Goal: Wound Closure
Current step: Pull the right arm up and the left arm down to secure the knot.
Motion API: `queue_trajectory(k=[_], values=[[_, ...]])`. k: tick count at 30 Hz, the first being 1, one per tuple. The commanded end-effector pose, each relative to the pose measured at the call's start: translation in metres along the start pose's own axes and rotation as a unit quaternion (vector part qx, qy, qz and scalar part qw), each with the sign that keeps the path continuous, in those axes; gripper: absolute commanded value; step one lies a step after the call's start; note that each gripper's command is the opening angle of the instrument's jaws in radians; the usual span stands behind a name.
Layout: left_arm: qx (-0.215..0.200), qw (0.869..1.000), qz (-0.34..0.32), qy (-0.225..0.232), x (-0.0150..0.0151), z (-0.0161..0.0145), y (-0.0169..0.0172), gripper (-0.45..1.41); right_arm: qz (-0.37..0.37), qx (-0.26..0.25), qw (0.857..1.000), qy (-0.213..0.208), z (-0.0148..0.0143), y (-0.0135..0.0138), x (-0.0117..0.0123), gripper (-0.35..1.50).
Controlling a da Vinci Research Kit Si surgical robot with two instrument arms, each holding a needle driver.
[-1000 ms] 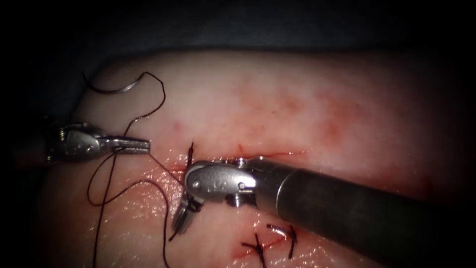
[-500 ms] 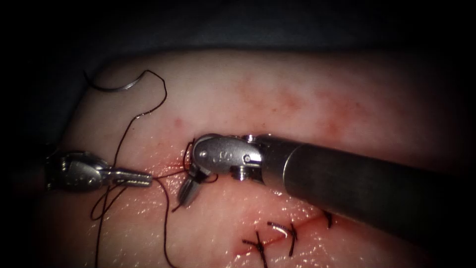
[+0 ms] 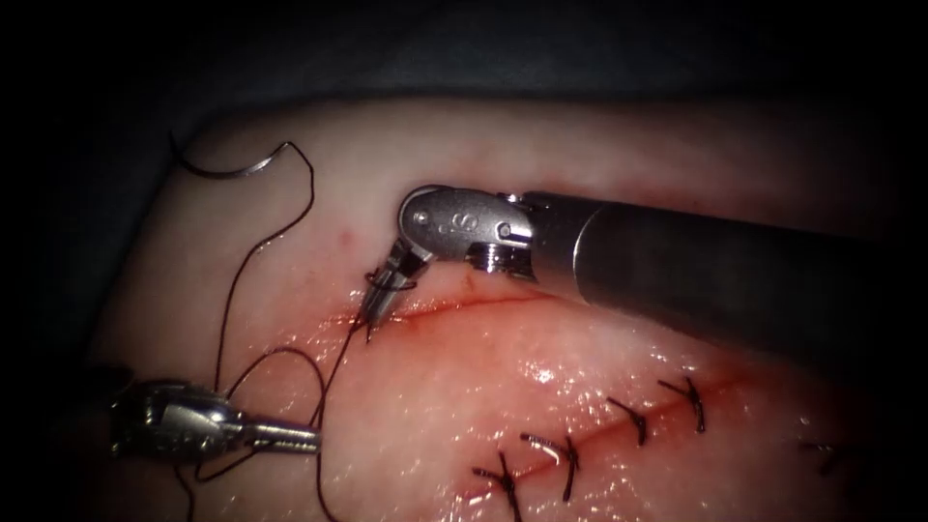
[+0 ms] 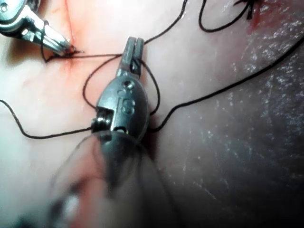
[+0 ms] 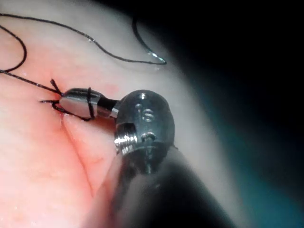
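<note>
dark stitches [image 3: 565, 464], already tied, cross the nearest run of the cut at the front of the pale pink pork tissue [image 3: 599, 174], four of them in a row climbing to the right, so that stretch looks closed. just left of them the left arm's steel needle driver [image 3: 290, 440] lies low over the tissue with its jaws pressed together on the dark braided thread [image 3: 232, 300]; the left wrist view shows the strand running taut from its tip [image 4: 133, 47] toward the other tool. further back, the thin red cut [image 3: 464, 304] lies unstitched and open to the right of the right arm's steel needle driver [image 3: 375, 311], whose closed jaws point down at the cut's left end. a loop of thread is wrapped round those jaws, and in the right wrist view [image 5: 64, 100] they pinch a short thread end right at the tissue. by my reading a knot is under way on this stitch, not yet cinched, and the rest of the cut remains to close. farthest back, the curved steel needle [image 3: 227, 172] lies free on the tissue's upper left edge, well apart from both tools, in neither jaws nor tissue, thread trailing from its end.
</note>
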Motion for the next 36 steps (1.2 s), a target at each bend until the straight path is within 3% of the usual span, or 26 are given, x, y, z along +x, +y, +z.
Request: queue_trajectory(k=[1,3,12,21,22,28,29,30,32,36], values=[[-0.006,1.0,0.001,-0.002,-0.0001,0.0007,0.0001,-0.45,0.002,-0.006,1.0,0.008,-0.001,0.0017,0.0006,-0.35],[-0.027,1.0,0.006,-0.003,0.0012,0.001,0.0019,-0.45,0.011,-0.016,1.0,0.023,-0.0022,0.0025,0.0004,-0.35],[-0.103,0.994,0.02,0.011,0.0056,0.0006,0.0057,-0.45,0.017,-0.028,0.999,0.024,-0.0031,0.0031,-0.0004,-0.35],[-0.159,0.987,0.017,0.035,0.0076,-0.0009,0.0069,-0.45,0.017,-0.031,0.999,0.024,-0.003,0.003,0.0,-0.35],[-0.192,0.98,0.02,0.048,0.0074,-0.0009,0.0079,-0.45,0.018,-0.035,0.999,0.024,-0.003,0.003,0.0002,-0.35],[-0.258,0.963,0.032,0.075,0.0072,-0.0005,0.0099,-0.45,0.019,-0.043,0.999,0.024,-0.003,0.003,0.0002,-0.35],[-0.287,0.953,0.04,0.091,0.0073,-0.0003,0.0109,-0.45,0.02,-0.051,0.998,0.023,-0.003,0.0031,0.0002,-0.35],[-0.287,0.953,0.04,0.091,0.0073,-0.0003,0.0109,-0.45,0.02,-0.051,0.998,0.023,-0.003,0.0031,0.0002,-0.35],[-0.323,0.939,0.041,0.114,0.0071,0.0,0.0115,-0.45,0.021,-0.057,0.998,0.024,-0.0031,0.0032,0.0002,-0.35],[-0.343,0.931,0.037,0.116,0.0062,0.0009,0.0122,-0.45,0.03,-0.084,0.996,0.023,-0.0036,0.0037,0.0002,-0.35]])
